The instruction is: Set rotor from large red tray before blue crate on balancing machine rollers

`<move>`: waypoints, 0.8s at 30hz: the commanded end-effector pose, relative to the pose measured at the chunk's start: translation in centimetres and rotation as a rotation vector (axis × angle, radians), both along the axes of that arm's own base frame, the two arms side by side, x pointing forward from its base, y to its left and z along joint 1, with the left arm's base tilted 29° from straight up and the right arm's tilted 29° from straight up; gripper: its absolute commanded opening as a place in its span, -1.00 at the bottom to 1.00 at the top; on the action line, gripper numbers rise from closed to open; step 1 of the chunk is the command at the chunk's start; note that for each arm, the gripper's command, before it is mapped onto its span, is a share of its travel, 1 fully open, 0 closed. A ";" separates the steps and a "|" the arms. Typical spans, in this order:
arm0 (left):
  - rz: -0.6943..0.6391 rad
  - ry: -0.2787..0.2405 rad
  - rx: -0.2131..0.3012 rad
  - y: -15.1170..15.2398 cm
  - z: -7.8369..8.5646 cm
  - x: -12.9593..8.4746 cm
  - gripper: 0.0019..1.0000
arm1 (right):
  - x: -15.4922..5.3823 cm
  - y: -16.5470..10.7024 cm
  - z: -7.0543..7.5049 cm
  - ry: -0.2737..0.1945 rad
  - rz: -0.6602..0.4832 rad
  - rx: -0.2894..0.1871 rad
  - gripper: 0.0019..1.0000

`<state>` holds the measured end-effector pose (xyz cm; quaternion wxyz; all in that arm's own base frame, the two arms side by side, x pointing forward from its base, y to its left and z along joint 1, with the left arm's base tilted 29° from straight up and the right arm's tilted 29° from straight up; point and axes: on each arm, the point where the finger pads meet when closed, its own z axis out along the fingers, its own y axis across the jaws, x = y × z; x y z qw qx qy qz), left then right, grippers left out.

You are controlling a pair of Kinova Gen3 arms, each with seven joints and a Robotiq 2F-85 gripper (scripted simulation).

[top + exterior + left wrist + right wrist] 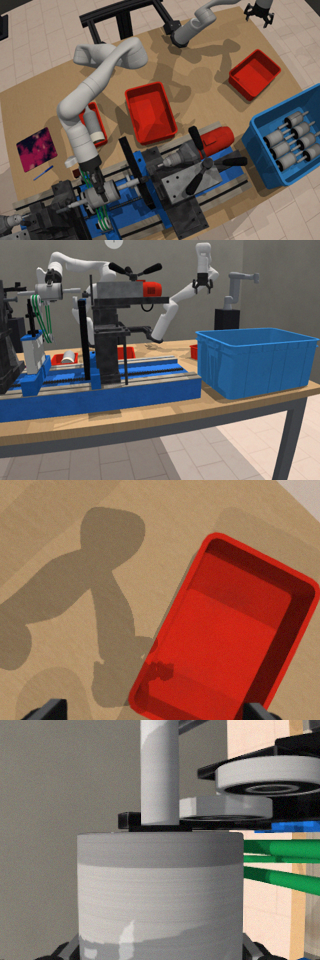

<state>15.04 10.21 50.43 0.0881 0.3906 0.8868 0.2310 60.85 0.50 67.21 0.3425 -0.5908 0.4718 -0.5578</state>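
Note:
The grey rotor (113, 189) (52, 291) (160, 905) hangs level over the balancing machine, its shaft ends out to both sides. My right gripper (100, 193) (49, 282) is shut on its body from above. White rollers (136, 190) (270, 775) stand by the shaft. In the right wrist view the nearer roller (225, 807) looks close beside the shaft; I cannot tell whether they touch. Green belts (103, 214) (47, 314) (285, 847) run beside the rotor. My left gripper (259, 18) (202, 289) is open and empty, high and away from the machine. The large red tray (172, 118) is empty.
The blue crate (266, 165) (258, 369) holds several rotors. A narrow red tray (100, 120) holds a ribbed grey cylinder (92, 124). Another red tray (239, 89) (175, 610) is empty. A dark upright bar (129, 152) (84, 343) and a drill-like unit (217, 140) (152, 289) stand beside the rotor.

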 end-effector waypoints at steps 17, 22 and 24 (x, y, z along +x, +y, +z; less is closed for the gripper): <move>0.000 0.000 0.000 0.0 0.0 0.0 1.00 | 0.0 -0.1 -0.1 -0.003 0.001 0.000 -0.80; 0.000 0.000 0.000 0.0 0.0 0.0 1.00 | 0.1 -0.1 -0.2 -0.003 0.002 0.000 -0.80; 0.000 0.000 0.000 0.0 0.0 0.0 1.00 | 0.1 -0.1 -0.3 -0.003 0.002 0.000 -0.80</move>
